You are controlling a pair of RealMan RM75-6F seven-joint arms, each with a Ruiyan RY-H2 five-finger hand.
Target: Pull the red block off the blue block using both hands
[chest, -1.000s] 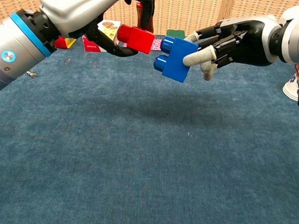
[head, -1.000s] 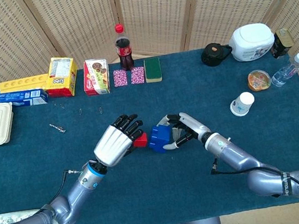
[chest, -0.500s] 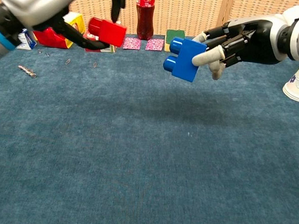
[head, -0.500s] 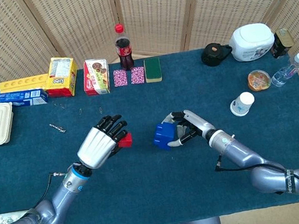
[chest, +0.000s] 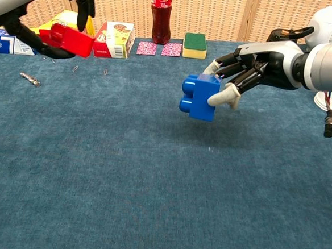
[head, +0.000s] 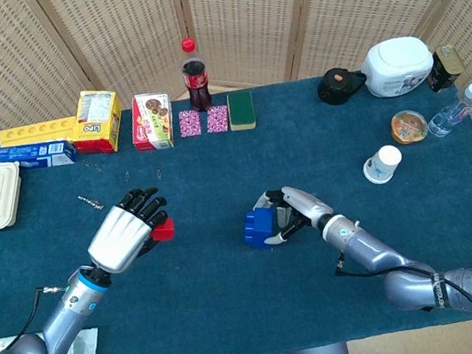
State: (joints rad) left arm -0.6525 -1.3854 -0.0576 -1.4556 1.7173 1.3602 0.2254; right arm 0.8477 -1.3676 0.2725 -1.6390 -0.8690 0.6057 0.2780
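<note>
Now the two blocks are well apart. Your left hand [head: 124, 235] grips the red block [head: 164, 231], its dark fingers curled over the top, left of centre in the head view and at the upper left of the chest view. Your right hand [head: 291, 215] holds the blue block [head: 257, 226], fingers on top and the thumb pressed against the near face, just right of centre. From the red block the blue one lies to the right in both views, and clearly lower in the chest view, with open blue surface [head: 238, 302] between them. The blue block's studs face left, back toward the red block, and its long axis runs roughly across the line between your hands.

A second ago the blocks were nearly touching at mid-frame. Half a second ago a gap had opened. Since then your left hand has swung further left and away from the centre, carrying the red block with it, while your right hand has dropped: the blue block sits lower in the chest view than before but is still held above the surface.

The pull looks done; what is left, by my reading, is setting each block down.
</note>
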